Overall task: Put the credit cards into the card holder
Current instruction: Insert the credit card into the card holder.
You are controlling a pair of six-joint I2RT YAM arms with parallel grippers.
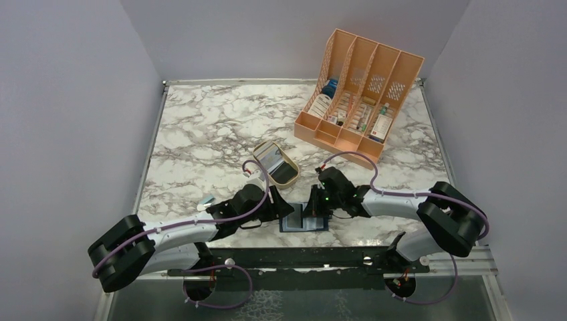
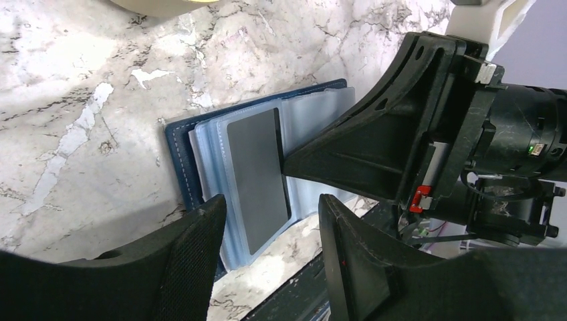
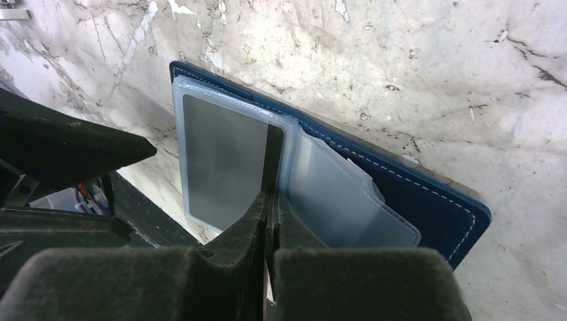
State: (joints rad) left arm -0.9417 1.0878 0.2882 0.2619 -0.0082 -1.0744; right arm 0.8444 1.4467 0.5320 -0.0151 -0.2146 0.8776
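The navy card holder (image 1: 296, 226) (image 2: 177, 150) (image 3: 428, 200) lies open near the table's front edge, its clear sleeve pages (image 3: 341, 194) fanned out. One grey credit card (image 2: 257, 177) (image 3: 224, 160) sits in the top sleeve on the left half. My right gripper (image 1: 313, 212) (image 3: 271, 197) is shut, with nothing visible between its fingers. Its joined tips rest at that card's right edge. To the holder's left, my left gripper (image 1: 284, 212) (image 2: 271, 224) is open just above the sleeves' near edge and holds nothing.
A gold tin (image 1: 275, 162) stands open just behind the two grippers. The peach slotted rack (image 1: 358, 93) with small items fills the back right. A small pale flat piece (image 1: 205, 200) lies beside the left arm. The black mounting rail (image 1: 301, 257) runs along the front edge.
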